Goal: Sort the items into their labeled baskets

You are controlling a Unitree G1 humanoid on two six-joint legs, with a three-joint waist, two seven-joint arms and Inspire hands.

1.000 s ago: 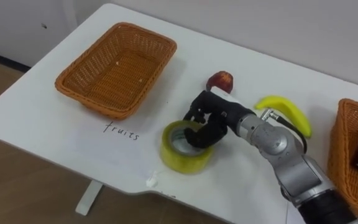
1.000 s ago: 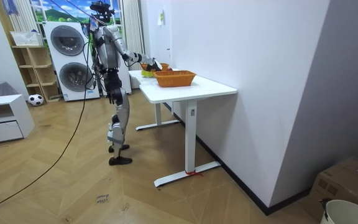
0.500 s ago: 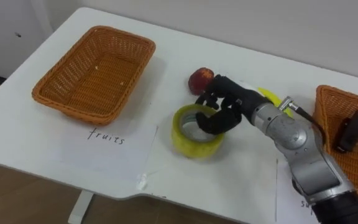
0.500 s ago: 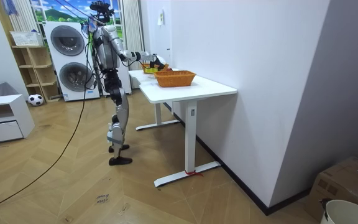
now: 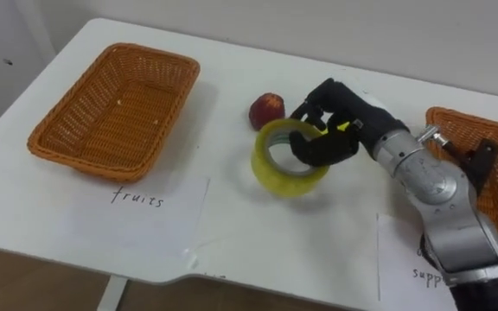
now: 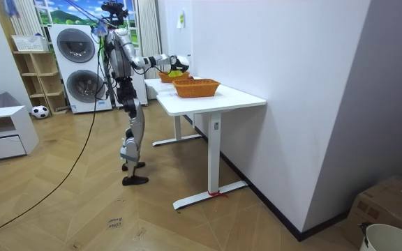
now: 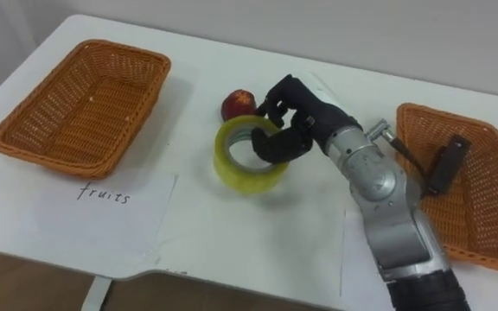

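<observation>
Stands at the long side of the white counter (image 5: 275, 238), with washing machines (image 6: 75, 49) behind and one arm stretched over the top.

Grips the yellow tape roll (image 5: 284, 175) in the right hand (image 5: 340, 130), with dark fingers (image 5: 316, 151) curled through the core and round the roll's three o'clock wall. Holds it tilted near the counter's middle. It hangs clear of the surface.

Just beside the roll at eleven o'clock, a red apple (image 5: 266, 110), loose on the counter and ungrasped. Well apart at ten o'clock, an empty wicker basket (image 5: 115, 104), bare weave all over, with a handwritten paper sheet (image 5: 137, 207) at its six o'clock edge. At three o'clock, past the forearm, a second wicker basket (image 5: 452, 130) with one dark oblong item (image 5: 481, 164) lying inside, perhaps a stapler, too small to name surely.

Reads as an early-to-middle stage, by judgement. Done: one supply in the three o'clock basket. In hand: the tape roll, grasped but not yet delivered, most likely bound for that same basket. Left to do: swing the roll to three o'clock and release it inside, then fetch the apple and carry it to the basket at ten o'clock, which holds no fruit so far.
</observation>
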